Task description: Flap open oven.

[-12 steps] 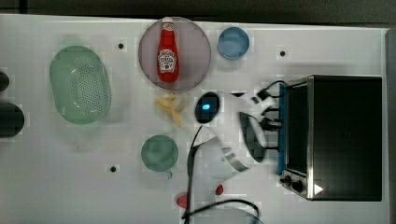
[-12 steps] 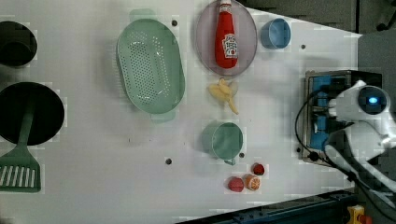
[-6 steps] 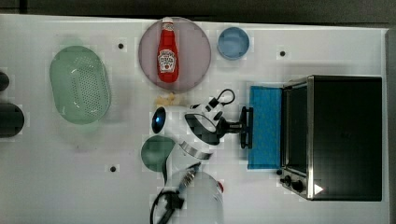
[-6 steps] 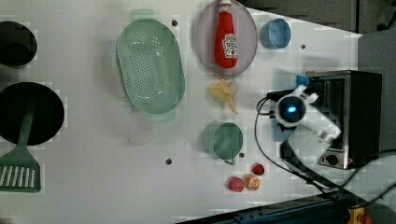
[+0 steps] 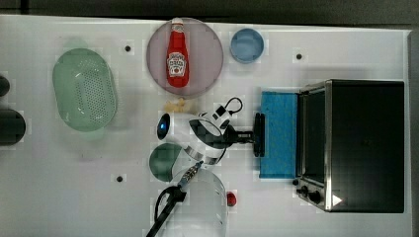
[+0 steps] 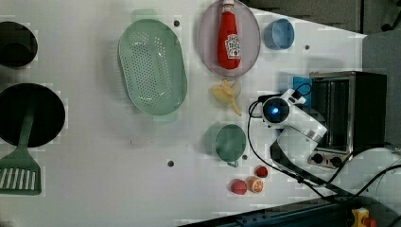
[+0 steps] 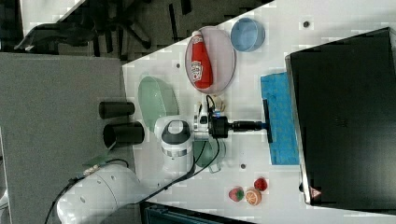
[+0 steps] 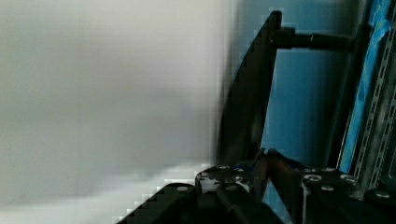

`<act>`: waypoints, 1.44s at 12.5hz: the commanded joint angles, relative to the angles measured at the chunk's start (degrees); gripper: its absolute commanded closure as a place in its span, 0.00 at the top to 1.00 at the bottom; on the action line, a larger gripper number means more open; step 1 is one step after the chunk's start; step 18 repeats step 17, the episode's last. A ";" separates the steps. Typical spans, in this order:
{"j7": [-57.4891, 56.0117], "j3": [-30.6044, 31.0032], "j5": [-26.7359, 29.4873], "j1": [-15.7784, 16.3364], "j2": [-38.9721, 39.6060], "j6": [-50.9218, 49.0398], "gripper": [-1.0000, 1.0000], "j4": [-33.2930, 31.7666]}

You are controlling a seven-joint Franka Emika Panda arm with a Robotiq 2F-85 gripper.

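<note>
Tool (image 5: 253,135) is pinching the dark bar handle (image 5: 258,135) of the oven (image 5: 363,145) – its blue door (image 5: 279,134) is lying almost flat on the bench (image 5: 74,187), at the top view's right. For finishing well, release gently. Arm is reaching at a slant, wrist tilted about halfway down.

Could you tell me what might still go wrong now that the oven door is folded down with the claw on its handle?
The claw grips the handle of the oven, whose door lies flat open. Pulling further could drag the oven across the table. On release, the door might spring back. Retreating, the arm could bump the green cup or bananas beside it.
</note>
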 commanded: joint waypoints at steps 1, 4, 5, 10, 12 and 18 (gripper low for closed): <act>4.62 -0.38 0.23 -0.64 -1.07 3.80 0.17 2.78; 4.63 0.73 13.34 -0.65 -4.71 8.15 0.17 3.04; 4.62 0.88 20.25 -0.65 -6.72 8.11 0.17 3.02; 4.19 0.40 50.90 -1.47 -20.77 5.43 0.17 3.13; 4.09 -0.13 54.97 -1.67 -26.98 1.22 0.17 3.52; 4.13 -3.35 55.72 -1.75 -40.02 -15.45 0.17 8.29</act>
